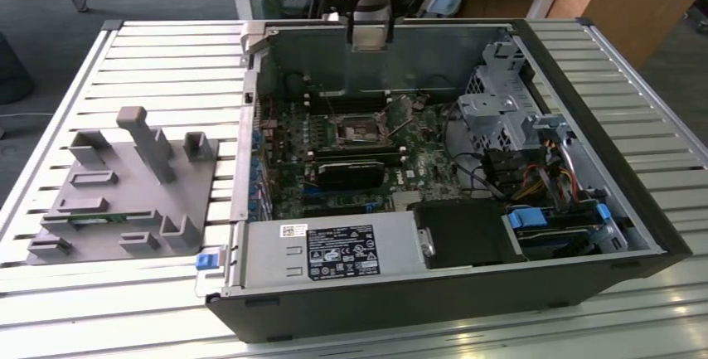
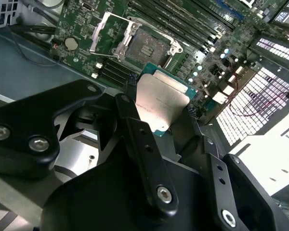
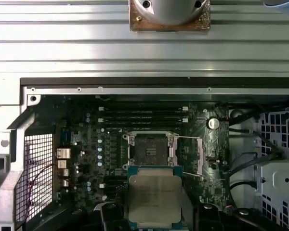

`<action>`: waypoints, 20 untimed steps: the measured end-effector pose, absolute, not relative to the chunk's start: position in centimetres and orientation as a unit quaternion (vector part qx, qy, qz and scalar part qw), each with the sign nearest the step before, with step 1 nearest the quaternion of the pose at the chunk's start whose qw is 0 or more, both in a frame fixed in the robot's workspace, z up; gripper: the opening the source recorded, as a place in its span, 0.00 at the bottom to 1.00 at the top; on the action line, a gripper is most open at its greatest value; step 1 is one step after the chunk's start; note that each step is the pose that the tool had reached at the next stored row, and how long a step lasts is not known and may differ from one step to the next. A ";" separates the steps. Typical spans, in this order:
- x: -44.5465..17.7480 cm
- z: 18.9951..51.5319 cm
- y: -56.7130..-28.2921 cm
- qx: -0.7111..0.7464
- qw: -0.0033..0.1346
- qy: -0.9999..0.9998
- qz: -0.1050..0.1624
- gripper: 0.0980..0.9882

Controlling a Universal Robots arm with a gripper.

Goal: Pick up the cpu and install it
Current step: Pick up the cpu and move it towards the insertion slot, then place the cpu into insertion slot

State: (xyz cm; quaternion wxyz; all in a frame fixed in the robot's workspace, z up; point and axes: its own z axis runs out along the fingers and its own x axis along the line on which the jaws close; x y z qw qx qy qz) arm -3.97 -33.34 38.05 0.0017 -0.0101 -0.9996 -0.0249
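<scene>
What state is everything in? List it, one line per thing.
Silvery-grey square metal-topped cpu: held aloft, not seated.
Black gripper: jaws shut on the cpu's edges.
Square metal-framed socket: empty, uncovered.
Silver metal load plate: swung open beside the socket.
Black computer case: lying on its side, side open.

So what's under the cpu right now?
The gripper holds the cpu above the motherboard. The open socket shows past its edge; the board directly beneath is covered by the chip.
</scene>
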 end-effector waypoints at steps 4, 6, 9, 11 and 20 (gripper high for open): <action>-3.8 38.0 -33.3 -0.010 0.002 -1.000 -0.025 0.49; -3.8 38.0 -33.3 -0.010 0.002 -1.000 -0.025 0.49; -3.8 38.0 -33.3 -0.017 0.002 -1.000 -0.025 0.49; -3.8 38.0 -33.3 -0.031 0.001 -0.999 -0.025 0.49; -3.8 38.0 -33.3 -0.110 -0.001 -0.994 -0.025 0.49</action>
